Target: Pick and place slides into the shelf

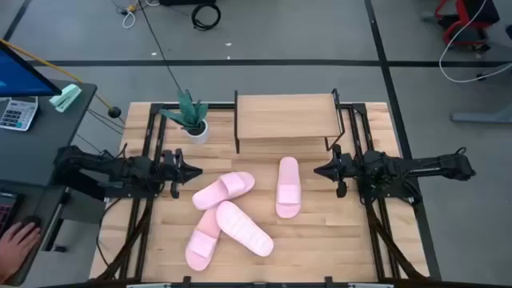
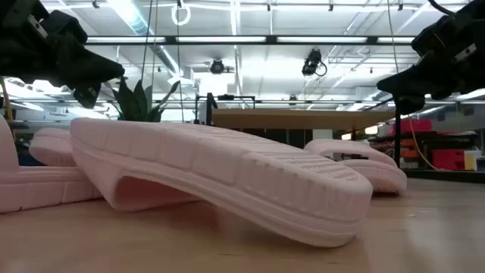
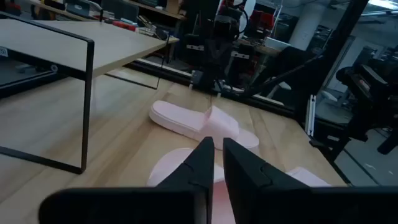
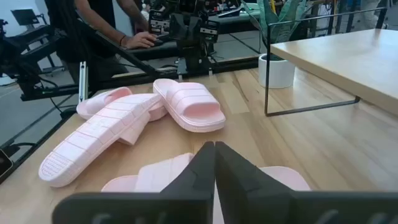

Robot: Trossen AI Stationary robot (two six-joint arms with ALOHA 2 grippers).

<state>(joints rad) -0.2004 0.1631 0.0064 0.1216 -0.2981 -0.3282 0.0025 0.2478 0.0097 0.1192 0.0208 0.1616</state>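
Note:
Four pale pink slides lie on the slatted table in front of the shelf (image 1: 284,120). One slide (image 1: 288,186) lies alone, strap up, at centre right. One slide (image 1: 224,190) lies strap up at centre left. A third slide (image 1: 244,228) lies sole up, leaning across the fourth (image 1: 202,240). My left gripper (image 1: 198,170) hovers just left of the centre-left slide, shut to a narrow slit and empty. My right gripper (image 1: 318,170) hovers just right of the lone slide, shut and empty. The lone slide also shows in the left wrist view (image 3: 202,124), and the sole-up slide in the right wrist view (image 4: 99,134).
A potted plant (image 1: 192,120) in a white pot stands left of the shelf. A person's hand (image 1: 20,238) rests on a desk beyond the table's left edge, by a keyboard (image 1: 16,112). Bare tabletop shows at the near right (image 1: 344,240).

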